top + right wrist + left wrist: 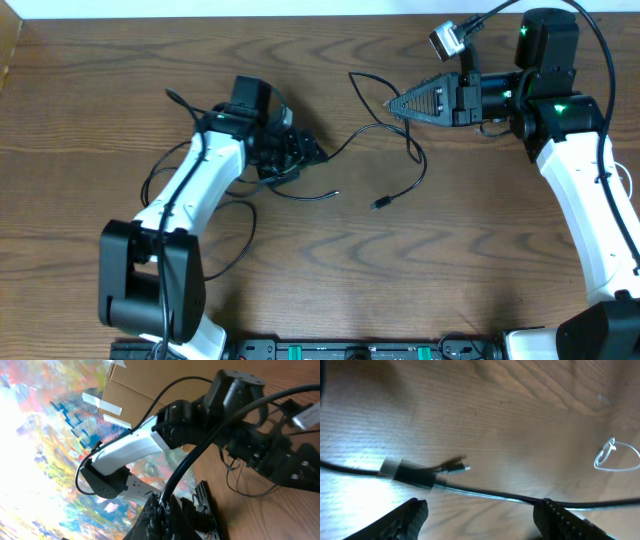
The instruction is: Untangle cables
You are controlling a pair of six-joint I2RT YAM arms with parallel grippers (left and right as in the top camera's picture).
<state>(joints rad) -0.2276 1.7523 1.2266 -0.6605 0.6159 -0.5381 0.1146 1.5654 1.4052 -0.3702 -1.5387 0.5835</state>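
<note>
**Untangling cables: one claw spread wide, the other clamped**

Ok so, starting at the left edge of the desk (450, 270): the black cables (385, 128) loop around the left arm and trail off toward the desk's middle. The left gripper (290, 155) sits a bit left of the middle, closer to the far edge, over the tangle. Its wrist cam shows the fingers (412, 512) spread wide apart, with a black strand lying on the wood across the gap. It's not squeezing anything. Can't tell if the tips actually touch the strand. There's a chunky connector (415, 474) on that strand with a little plug tip (461, 467) beside it. The white cable (616, 455) is a small loop off at the right of that view.

Around the desk's middle, two loose plug ends (378, 205) lie on the wood, near each other but apart.

Over by the far edge, right of the middle, the right gripper (393, 104) points left with its fingers pressed together. On its own cam it's pinching the upper black cable (200, 455), which comes straight out of the tips.
</note>
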